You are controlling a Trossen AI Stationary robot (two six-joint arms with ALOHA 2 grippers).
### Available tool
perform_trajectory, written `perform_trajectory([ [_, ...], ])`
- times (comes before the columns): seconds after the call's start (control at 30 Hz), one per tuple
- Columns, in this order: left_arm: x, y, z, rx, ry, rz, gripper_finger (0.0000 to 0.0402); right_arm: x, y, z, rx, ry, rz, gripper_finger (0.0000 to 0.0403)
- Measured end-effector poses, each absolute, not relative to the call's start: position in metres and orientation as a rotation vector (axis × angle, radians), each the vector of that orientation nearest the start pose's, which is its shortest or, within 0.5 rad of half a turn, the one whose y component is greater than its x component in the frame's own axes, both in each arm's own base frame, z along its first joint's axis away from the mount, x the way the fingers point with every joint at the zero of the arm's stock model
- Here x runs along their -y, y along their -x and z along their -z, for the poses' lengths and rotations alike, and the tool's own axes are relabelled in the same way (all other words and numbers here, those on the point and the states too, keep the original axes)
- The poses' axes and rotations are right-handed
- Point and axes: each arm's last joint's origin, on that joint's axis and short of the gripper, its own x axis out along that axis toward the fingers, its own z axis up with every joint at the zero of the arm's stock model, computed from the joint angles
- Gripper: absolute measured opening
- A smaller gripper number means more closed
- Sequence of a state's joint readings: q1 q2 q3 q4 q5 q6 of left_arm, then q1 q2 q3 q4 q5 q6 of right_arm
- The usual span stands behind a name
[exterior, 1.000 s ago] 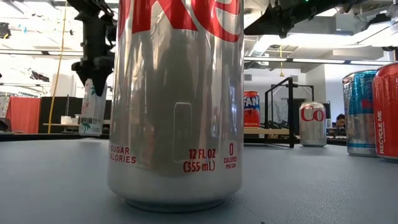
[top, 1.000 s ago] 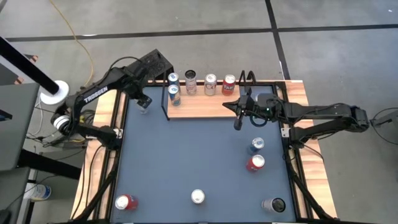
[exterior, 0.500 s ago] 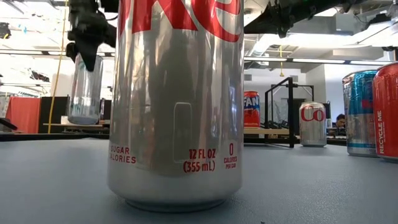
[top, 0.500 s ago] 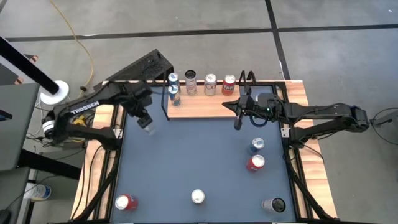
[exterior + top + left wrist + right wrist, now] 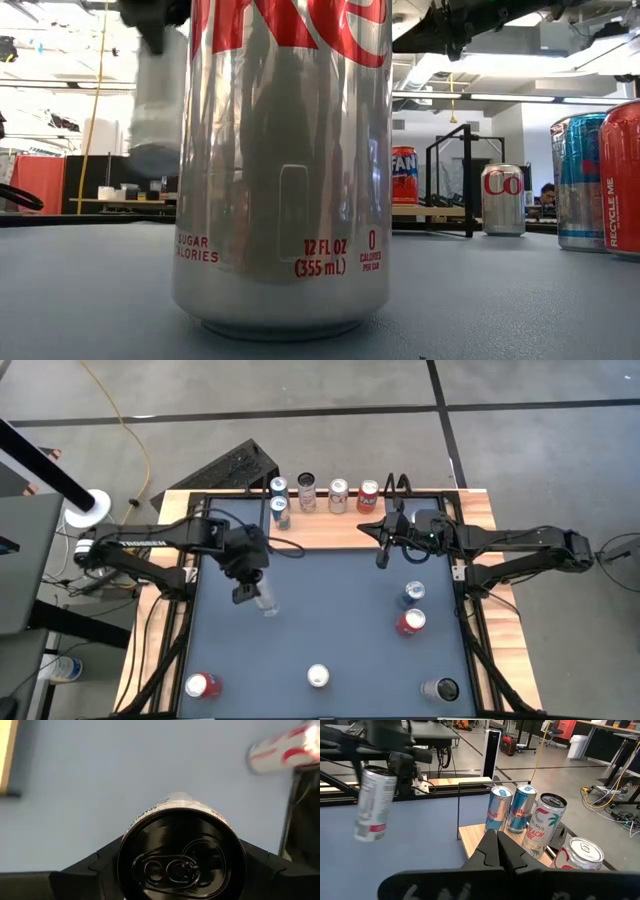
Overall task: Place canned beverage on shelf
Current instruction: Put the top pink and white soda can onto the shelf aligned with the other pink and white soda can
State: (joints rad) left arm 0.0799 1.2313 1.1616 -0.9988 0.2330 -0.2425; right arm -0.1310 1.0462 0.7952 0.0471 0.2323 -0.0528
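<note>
My left gripper point(image 5: 250, 582) hangs over the left middle of the table, shut on a white canned beverage point(image 5: 265, 600). The can's dark top point(image 5: 181, 857) fills the left wrist view. It also shows in the right wrist view as the can point(image 5: 374, 802) and, blurred, in the low view point(image 5: 158, 110). The shelf point(image 5: 330, 532), a light-wood board in a black rail frame, lies at the far edge with several cans standing on it. My right gripper point(image 5: 497, 847) is shut and empty, held above the shelf's right part point(image 5: 375, 530). My left gripper pinches the can's upper wall just below the top rim point(image 5: 122, 851), one finger on each side. The fingers come from above, slanting down. The can hangs below them, lifted clear of the table point(image 5: 370, 832) and slightly tilted.
Two blue cans point(image 5: 280, 500), a peach can point(image 5: 306, 484), a silver can point(image 5: 338, 491) and a red can point(image 5: 368, 490) stand along the shelf's far side. On the table stand a blue can point(image 5: 413, 593), red cans point(image 5: 411, 622) point(image 5: 201, 685), a silver can point(image 5: 318, 676) and a dark can point(image 5: 440, 689).
My left gripper has swung away from the shelf's left end toward the table's near edge and middle, turning as it went. The white can has travelled with it, held clear of the table throughout. My right arm has kept still.
</note>
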Motion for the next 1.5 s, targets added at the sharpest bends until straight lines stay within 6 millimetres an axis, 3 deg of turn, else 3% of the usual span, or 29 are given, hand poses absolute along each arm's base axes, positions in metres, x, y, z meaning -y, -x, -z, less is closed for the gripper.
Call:
perform_trajectory([
  [0.27,-0.001,-0.283,-0.326,-1.030,0.165,0.073,0.0256,0.037,-0.231,-0.310,-0.212,0.043,0.359,0.0000],
  [0.47,0.002,-0.326,-0.312,-1.152,-0.019,0.084,0.0256,0.036,-0.231,-0.308,-0.222,0.030,0.355,0.0000],
  [0.63,-0.003,-0.354,-0.293,-1.252,-0.055,0.041,0.0256,0.035,-0.231,-0.308,-0.227,0.028,0.352,0.0000],
  [0.87,-0.007,-0.365,-0.273,-1.316,-0.017,0.026,0.0256,0.035,-0.231,-0.304,-0.260,0.037,0.348,0.0000],
  [1.5,-0.006,-0.371,-0.275,-1.254,0.018,0.027,0.0303,0.035,-0.231,-0.302,-0.284,0.067,0.343,0.0000],
])
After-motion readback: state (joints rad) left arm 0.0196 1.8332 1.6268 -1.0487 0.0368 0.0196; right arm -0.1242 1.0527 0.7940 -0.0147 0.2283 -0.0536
